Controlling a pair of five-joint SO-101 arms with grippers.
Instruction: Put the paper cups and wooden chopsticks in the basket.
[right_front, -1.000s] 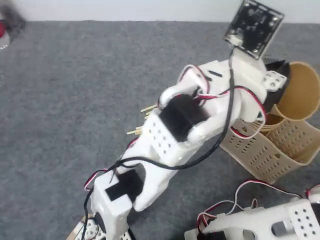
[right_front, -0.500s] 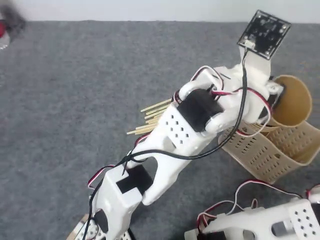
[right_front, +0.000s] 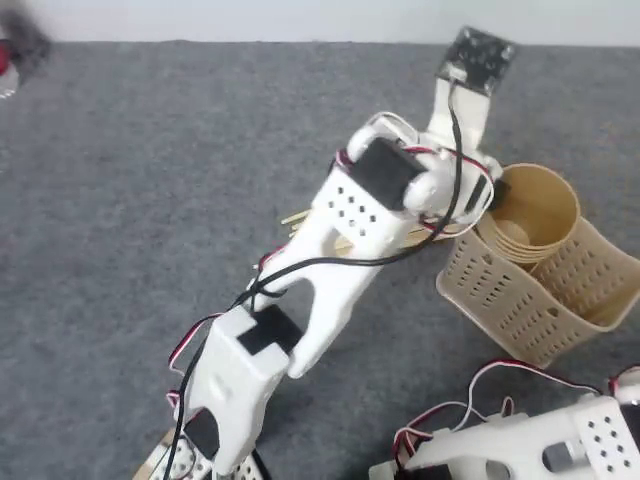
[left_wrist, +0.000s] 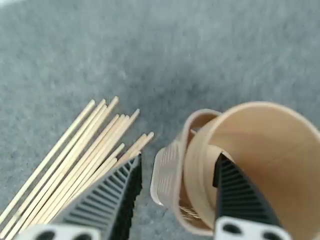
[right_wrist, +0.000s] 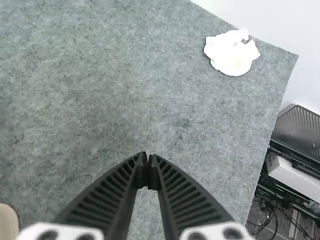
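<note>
Left gripper (left_wrist: 178, 161): fingers spread wide, pinching nothing; in the left wrist view the near wall of the top cup and the end of the basket sit in the gap between them.

Paper cups (right_front: 528, 215): one nested stack, upright, mouths up, standing inside the basket (right_front: 520, 305) at its 10 o'clock end; rims of the lower cups show outside the top one, just below its rim.

Basket: on the desk (right_front: 150, 200), at about 3 to 4 o'clock from the middle of the high view; tan, perforated walls.

Chopsticks (right_front: 298, 219): flat on the grey desk, outside the basket, at 9 o'clock of it; the left arm (right_front: 330, 260) covers most of the bundle in the high view. In the left wrist view they lie loosely fanned, tips just beside the basket wall; cannot tell whether any touch it.

Right arm (right_front: 520, 450): low at the 5 o'clock edge of the high view, well apart from the basket's cups.

Right gripper (right_wrist: 148, 159): fingers pressed together, nothing between them; over bare grey desk.

Crumpled white tissue (right_wrist: 231, 51): on the desk near its edge, well apart from the right gripper.
</note>
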